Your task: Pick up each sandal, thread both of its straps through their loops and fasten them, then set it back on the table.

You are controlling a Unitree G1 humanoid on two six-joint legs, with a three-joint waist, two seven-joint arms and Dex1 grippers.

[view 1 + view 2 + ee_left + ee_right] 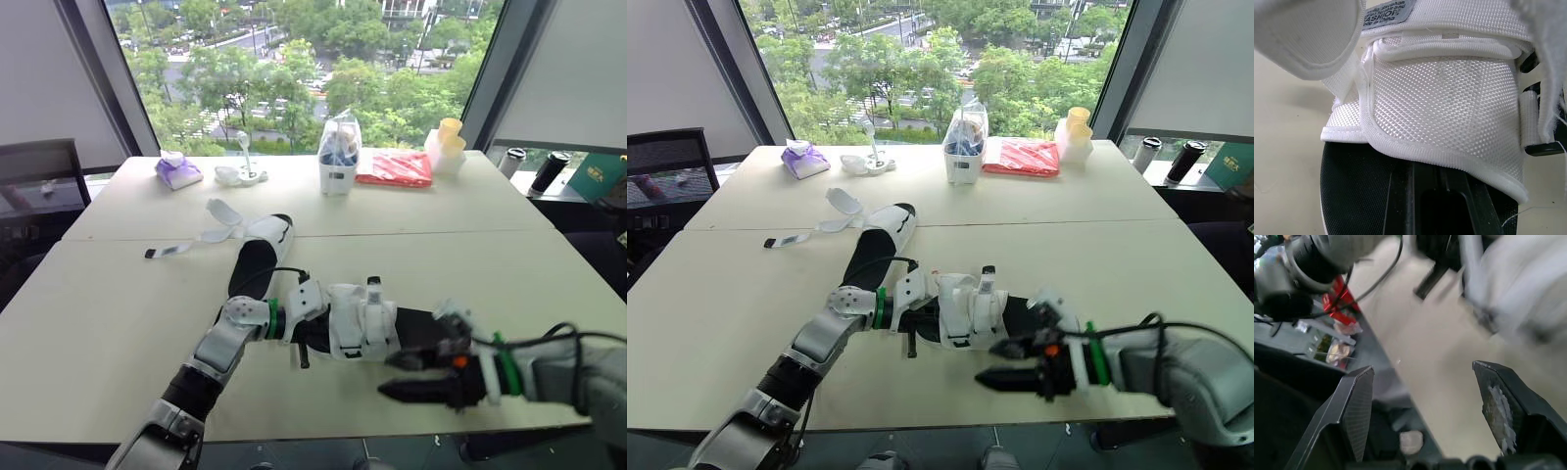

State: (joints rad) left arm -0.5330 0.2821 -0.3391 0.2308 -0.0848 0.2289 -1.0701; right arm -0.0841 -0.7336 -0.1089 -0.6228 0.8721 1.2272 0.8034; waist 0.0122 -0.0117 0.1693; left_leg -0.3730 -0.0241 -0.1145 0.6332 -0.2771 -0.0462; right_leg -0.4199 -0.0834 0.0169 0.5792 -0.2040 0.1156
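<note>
Right gripper (385,376): jaws spread, empty, lower right.
Left gripper (299,333): at sandal (361,323); grip cannot be told.
Risk: sandal likely shifts if nudged.

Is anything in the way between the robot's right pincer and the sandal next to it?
Nothing visible is. The right pincer is open and right beside one end of the near sandal, which lies on the table. No other thing shows in the gap between them.
</note>
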